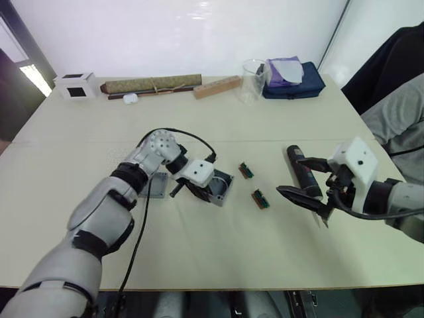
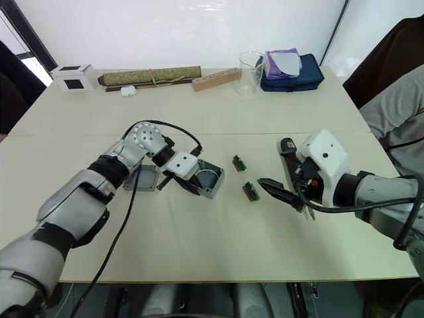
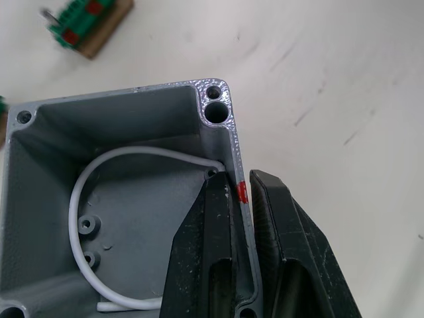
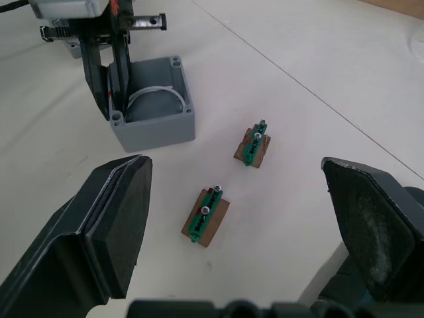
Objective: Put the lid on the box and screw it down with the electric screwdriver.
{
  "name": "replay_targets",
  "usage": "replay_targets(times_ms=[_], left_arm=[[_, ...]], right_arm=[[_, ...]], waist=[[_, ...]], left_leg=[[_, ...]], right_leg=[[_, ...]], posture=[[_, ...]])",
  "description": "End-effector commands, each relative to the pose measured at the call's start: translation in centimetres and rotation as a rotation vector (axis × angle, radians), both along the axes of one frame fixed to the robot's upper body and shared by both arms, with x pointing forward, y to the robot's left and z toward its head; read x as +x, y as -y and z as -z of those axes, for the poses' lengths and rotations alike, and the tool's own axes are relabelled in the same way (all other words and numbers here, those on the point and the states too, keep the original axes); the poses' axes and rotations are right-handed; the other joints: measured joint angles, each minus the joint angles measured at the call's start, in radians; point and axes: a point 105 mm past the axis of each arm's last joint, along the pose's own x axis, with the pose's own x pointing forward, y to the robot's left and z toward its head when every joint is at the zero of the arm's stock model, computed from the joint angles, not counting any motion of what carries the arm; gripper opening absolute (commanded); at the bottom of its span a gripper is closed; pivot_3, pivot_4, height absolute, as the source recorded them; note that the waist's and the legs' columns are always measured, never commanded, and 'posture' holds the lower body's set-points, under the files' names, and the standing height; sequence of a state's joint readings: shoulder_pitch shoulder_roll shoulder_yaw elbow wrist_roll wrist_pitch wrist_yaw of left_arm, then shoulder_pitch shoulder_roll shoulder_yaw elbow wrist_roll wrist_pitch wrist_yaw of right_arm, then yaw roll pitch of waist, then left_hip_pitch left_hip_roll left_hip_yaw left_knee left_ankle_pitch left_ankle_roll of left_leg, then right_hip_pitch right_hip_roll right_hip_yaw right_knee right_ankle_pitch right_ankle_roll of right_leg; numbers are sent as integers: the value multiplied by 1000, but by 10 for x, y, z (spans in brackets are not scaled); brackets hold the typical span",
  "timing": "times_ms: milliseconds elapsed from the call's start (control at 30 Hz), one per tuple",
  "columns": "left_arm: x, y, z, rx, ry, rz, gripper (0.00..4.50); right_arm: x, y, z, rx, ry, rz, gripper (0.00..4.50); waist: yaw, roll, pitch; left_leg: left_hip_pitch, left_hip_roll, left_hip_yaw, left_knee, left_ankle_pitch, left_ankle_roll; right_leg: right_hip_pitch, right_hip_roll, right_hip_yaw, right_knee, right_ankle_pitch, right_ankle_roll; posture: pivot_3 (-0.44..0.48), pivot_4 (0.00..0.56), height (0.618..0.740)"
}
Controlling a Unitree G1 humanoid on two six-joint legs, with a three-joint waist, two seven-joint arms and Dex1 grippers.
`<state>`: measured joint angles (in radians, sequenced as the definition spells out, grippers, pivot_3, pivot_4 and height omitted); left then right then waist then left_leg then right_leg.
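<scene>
Box (image 2: 211, 180) pinched by one wall in left gripper (image 3: 242, 199), lid (image 2: 142, 178) just beside it, right gripper (image 4: 245, 245) spread wide near electric screwdriver (image 1: 302, 171); lidding next.

The two eye views look forward and down from the head over the table (image 1: 265, 258), some way off, and share nearly the same scene. The left wrist view looks along the left gripper (image 3: 242, 199), very near the box (image 3: 132, 126) wall it pinches. The right wrist view looks past the wide-open right gripper (image 4: 245, 218) toward that same box, farther off
</scene>
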<state>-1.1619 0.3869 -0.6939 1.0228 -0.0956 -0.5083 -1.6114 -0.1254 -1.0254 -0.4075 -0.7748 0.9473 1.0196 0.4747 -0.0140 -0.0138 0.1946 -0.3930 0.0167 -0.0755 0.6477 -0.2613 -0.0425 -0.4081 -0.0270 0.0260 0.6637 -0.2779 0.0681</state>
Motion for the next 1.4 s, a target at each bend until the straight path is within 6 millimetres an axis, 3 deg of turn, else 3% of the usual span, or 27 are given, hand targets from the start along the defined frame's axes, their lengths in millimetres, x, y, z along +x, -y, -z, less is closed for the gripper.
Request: replay_targets(times_ms=[33,100,233,367,533,733,900,1033,1200,1400], left_arm=[[5,4,-12,1,47,23,902],[6,6,-13,2,49,23,1375],[9,4,-21,-6,67,19,2874],[11,-6,-45,-77,76,-25,4382],[5,-36,-82,-251,0,-168,4450],[12,-68,-93,-478,40,-595,4450],[21,-98,-82,-611,110,-1113,4450],[19,-134,-61,-599,175,-1437,4450],[4,-162,-36,-573,137,-1714,4450],[-1,-181,-10,-556,136,-1916,4450]], right_arm=[[-4,-1,-9,-4,53,2,4500],[-5,-1,-9,-3,54,6,4500],[-5,-1,-9,-3,55,9,4500],[-4,-2,-10,-2,57,3,4500],[-3,-8,-11,0,51,-40,4500],[5,-23,-12,-4,51,-127,4500],[12,-33,-13,-36,66,-216,4500],[16,-37,-14,-40,63,-265,4500],[19,-41,-16,-49,69,-309,4500],[20,-40,-18,-60,75,-317,4500]], waist=[[0,0,0],[1,0,0],[0,0,0],[-5,0,0],[-6,0,0],[-6,1,0],[-1,0,0],[0,0,0],[-1,0,0],[4,0,0]], left_leg=[[0,0,0,0,0,0],[0,0,0,0,0,0],[0,0,0,0,0,0],[0,0,0,0,0,0],[0,1,-1,0,0,0],[1,1,-1,0,0,0],[1,1,-2,0,0,0],[1,0,-2,0,0,0],[1,0,-2,0,0,0],[1,0,-2,0,0,0]], right_leg=[[0,0,0,0,0,0],[0,0,0,0,0,0],[0,0,0,0,0,0],[0,0,0,0,0,0],[0,0,0,0,0,0],[0,0,0,2,0,0],[1,-1,0,1,0,1],[1,-1,-1,1,0,1],[0,-1,-1,1,0,1],[1,-2,-1,1,0,1]], posture=[[0,150,736],[0,150,736],[0,150,736],[0,150,736],[0,150,736],[0,150,736],[0,150,736],[0,150,736],[0,150,736],[0,150,736]])
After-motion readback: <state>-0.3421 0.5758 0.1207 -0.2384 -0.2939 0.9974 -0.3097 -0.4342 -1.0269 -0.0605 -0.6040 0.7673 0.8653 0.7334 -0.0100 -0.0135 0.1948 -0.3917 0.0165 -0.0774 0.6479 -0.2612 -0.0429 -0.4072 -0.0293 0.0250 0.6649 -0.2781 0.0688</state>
